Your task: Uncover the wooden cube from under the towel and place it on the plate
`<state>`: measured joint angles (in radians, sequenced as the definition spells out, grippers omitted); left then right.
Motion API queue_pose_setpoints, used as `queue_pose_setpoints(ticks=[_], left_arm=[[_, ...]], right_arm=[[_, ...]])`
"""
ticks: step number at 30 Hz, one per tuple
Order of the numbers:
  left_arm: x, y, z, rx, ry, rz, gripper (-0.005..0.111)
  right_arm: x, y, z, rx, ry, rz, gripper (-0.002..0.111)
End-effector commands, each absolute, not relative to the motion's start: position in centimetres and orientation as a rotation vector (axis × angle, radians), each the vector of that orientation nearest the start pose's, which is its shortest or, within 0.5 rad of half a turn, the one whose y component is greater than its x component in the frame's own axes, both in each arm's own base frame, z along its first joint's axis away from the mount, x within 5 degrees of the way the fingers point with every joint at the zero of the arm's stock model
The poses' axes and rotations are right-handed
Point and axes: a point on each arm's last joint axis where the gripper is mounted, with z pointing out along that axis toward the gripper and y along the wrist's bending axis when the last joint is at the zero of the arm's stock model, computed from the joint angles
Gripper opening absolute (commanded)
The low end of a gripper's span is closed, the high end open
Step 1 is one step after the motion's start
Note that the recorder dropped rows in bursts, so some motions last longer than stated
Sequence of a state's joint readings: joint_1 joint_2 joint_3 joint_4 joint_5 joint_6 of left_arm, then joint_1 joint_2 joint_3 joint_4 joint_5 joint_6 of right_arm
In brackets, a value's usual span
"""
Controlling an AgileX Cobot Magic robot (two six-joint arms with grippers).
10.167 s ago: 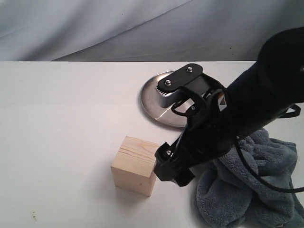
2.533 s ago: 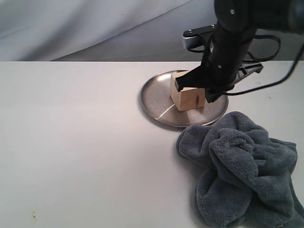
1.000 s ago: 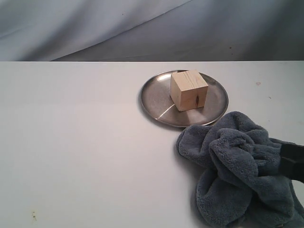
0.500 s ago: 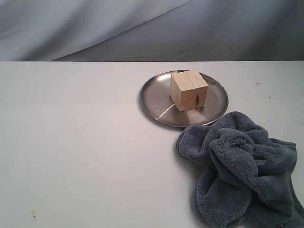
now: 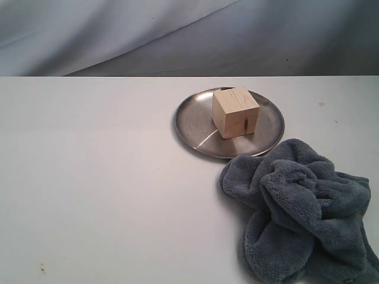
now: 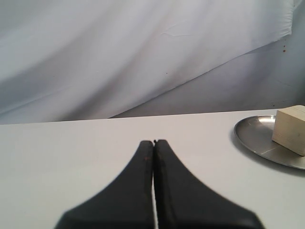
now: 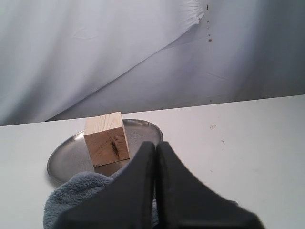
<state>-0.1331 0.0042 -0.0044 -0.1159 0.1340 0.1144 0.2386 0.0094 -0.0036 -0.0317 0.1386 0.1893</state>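
Note:
The wooden cube (image 5: 235,112) stands uncovered on the steel plate (image 5: 192,121), right of the table's middle. It shows too in the right wrist view, cube (image 7: 106,139) on plate (image 7: 64,157), and in the left wrist view, cube (image 6: 291,129) on plate (image 6: 252,136). The blue-grey towel (image 5: 302,210) lies bunched in front of the plate at the near right, its edge touching the rim. My right gripper (image 7: 155,143) is shut and empty, hanging back over the towel (image 7: 71,193). Shut and empty as well, my left gripper (image 6: 154,142) sits over bare table. Neither arm appears in the exterior view.
The white table (image 5: 89,177) runs wide to the left of the plate. A grey-blue cloth backdrop (image 5: 177,35) hangs behind the table's far edge.
The right arm let go of the cube on the plate and drew back off the near right. Its last dark part at the right edge had already gone from view a moment ago.

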Motion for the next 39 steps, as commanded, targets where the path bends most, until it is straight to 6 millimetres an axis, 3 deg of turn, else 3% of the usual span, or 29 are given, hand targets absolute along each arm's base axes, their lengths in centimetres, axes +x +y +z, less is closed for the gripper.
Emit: queue_pose_setpoints(ticks=[1,39], left_arm=[[5.57,-0.91,20.14,0.119,1.611,-0.123,0.000],[5.57,-0.91,20.14,0.119,1.611,-0.123,0.000]], right_arm=[[5.50,1.22,19.97,-0.078,1.637,0.269,0.000],[5.48,1.34,20.10,-0.117,1.620,0.253,0.000]])
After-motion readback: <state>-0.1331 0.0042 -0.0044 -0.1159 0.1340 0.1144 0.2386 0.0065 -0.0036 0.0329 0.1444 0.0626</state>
